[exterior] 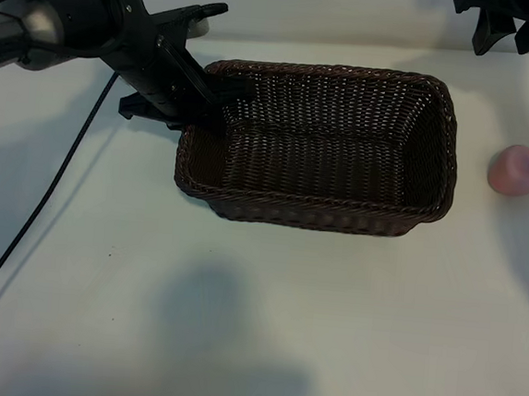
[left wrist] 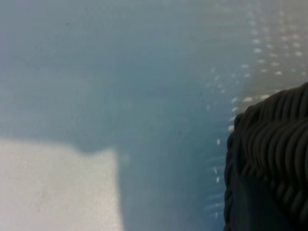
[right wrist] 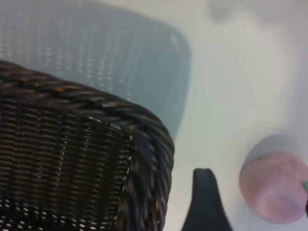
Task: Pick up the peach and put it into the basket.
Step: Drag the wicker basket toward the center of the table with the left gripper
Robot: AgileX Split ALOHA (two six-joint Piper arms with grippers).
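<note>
The dark brown wicker basket (exterior: 312, 209) stands at the middle of the white table. My left gripper (exterior: 219, 101) reaches in from the back left, and its jaws are shut on the rim at the basket's far left corner. In the left wrist view only a corner of the basket (left wrist: 274, 144) shows. The pink peach (exterior: 515, 171) lies on the table just to the right of the basket. My right gripper (exterior: 503, 47) hangs open behind the peach, holding nothing. The right wrist view shows one black finger (right wrist: 207, 204) between the basket's rim (right wrist: 144, 120) and the peach (right wrist: 273, 186).
A black cable (exterior: 47, 193) trails from the left arm down across the table's left side. The white table (exterior: 262, 328) stretches bare in front of the basket, with arm shadows on it.
</note>
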